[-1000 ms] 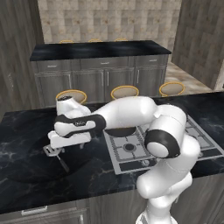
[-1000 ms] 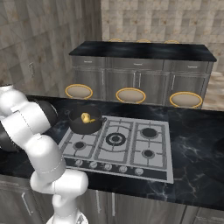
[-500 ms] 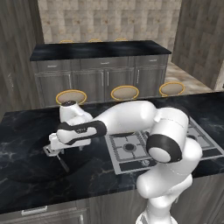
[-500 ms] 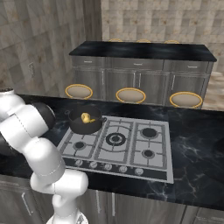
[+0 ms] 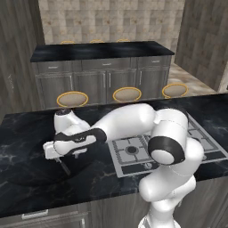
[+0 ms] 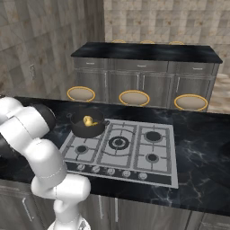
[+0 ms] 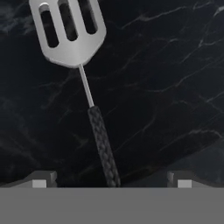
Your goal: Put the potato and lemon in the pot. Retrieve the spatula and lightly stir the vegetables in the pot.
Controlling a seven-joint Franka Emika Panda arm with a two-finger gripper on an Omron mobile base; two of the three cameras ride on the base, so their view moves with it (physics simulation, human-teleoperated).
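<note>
From my seat at the controls, the arm is stretched far out to its left and down low over the black marble counter (image 5: 26, 133), well away from the stove top (image 6: 121, 146). The gripper (image 7: 111, 179) hangs just above the spatula (image 7: 81, 74), which lies flat on the counter. In the hand view its two fingertips (image 7: 41, 179) stand spread as wide as they go, one on either side of the black textured handle, with clear counter between each tip and the handle, so I have hold of nothing. The handle runs up from between the tips to a thin metal neck and then the silvery slotted head, which tilts slightly toward the left of that view. In the left base view I see the hand (image 5: 67, 144) low over the counter with the thin handle poking out beneath it. The pot (image 6: 87, 126) sits on the rear left burner, and I can make out yellow vegetables (image 6: 89, 121) inside it. Three round stools (image 6: 134, 97) stand behind the counter.
</note>
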